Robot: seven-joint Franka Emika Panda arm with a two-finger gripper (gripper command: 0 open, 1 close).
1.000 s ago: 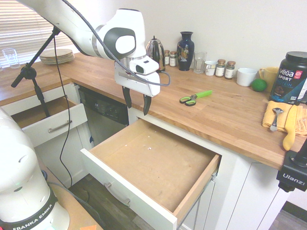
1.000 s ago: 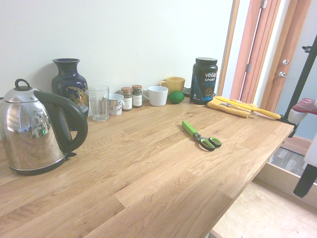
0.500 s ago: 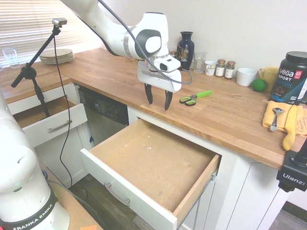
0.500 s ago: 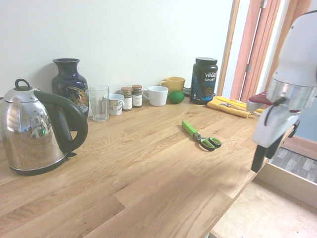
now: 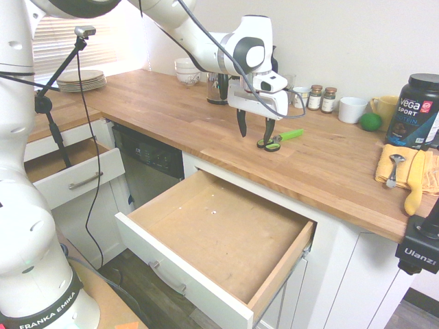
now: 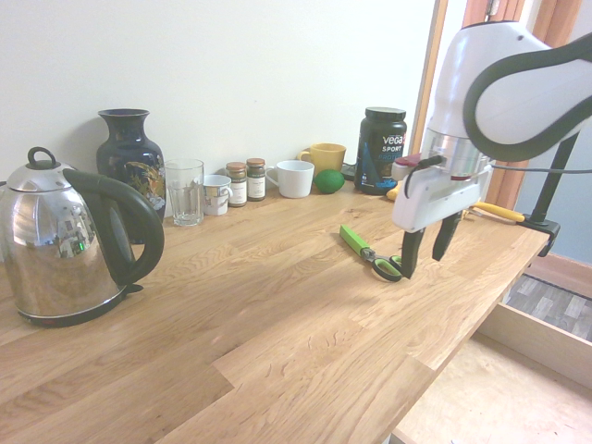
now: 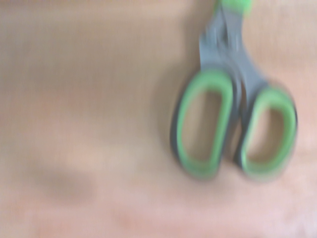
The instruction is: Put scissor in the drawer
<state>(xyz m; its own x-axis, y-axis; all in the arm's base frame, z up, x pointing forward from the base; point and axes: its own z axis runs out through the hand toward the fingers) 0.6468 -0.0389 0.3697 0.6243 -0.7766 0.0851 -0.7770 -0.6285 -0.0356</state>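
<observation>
Since a second ago the open, empty pincer (image 5: 254,131) has been carried from above the drawer (image 5: 212,240) at lower centre to just above the scissor (image 5: 278,139), still flat on the surface (image 5: 329,164) at frame centre, so a grasp seems near.

Arm is sweeping across from over the drawer (image 5: 226,236) edge onto the surface (image 5: 322,161), now hanging just above the scissor (image 5: 278,139) handles. Jaws are pointing down, spread wide. In the second exterior view the gripper (image 6: 425,250) is now covering part of the handle loops.
</observation>
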